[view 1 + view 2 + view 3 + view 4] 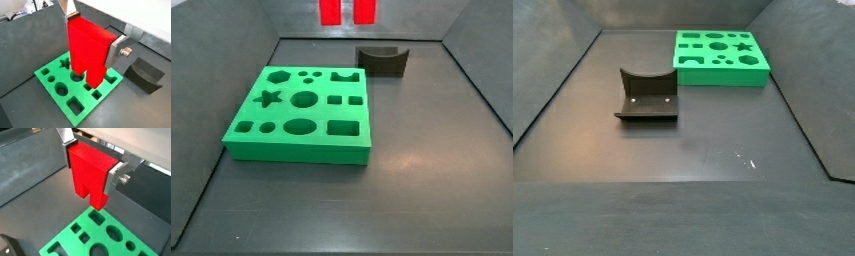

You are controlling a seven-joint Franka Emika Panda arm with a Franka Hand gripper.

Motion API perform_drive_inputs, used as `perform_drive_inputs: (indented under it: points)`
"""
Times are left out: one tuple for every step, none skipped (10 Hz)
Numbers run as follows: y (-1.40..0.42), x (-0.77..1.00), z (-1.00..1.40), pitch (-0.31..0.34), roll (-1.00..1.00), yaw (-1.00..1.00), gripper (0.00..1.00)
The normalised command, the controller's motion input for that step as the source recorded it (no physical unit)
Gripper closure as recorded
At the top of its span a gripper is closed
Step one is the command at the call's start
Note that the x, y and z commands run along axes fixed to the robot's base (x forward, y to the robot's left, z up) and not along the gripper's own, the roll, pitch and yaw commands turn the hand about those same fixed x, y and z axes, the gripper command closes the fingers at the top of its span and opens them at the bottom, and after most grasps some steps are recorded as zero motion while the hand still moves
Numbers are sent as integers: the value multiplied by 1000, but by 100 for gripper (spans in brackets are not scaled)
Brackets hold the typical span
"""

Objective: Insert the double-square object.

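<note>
My gripper is shut on the double-square object, a bright red block. The silver fingers clamp its solid upper body and its two legs point down. It also shows in a wrist view, held well above the green board. In a side view only its two legs show at the top edge, high above the floor beyond the board. The board has several shaped holes. In a side view the board lies at the far side, and the gripper is out of view.
The dark fixture stands on the floor beside the board, and it also shows in a side view and a wrist view. Grey walls enclose the dark floor.
</note>
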Motion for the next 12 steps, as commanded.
perform_drive_inputs:
  points:
    - [349,160,-1000,0,31,-57,100]
    - [331,171,-1000,0,24,-60,100]
    - [277,166,-1000,0,21,-71,100]
    - [171,0,-1000,-1,49,-83,100]
    - [117,-94,-951,-114,103,0,100]
    - [11,-274,-749,-149,121,0,100]
    - [0,-277,-563,-77,150,3,100]
    - [0,-163,-389,-4,204,9,100]
    - [17,-14,-309,0,229,0,100]
    - [29,0,-320,10,230,0,100]
    - [0,71,-314,37,206,-103,100]
    - [0,91,-354,33,160,-151,100]
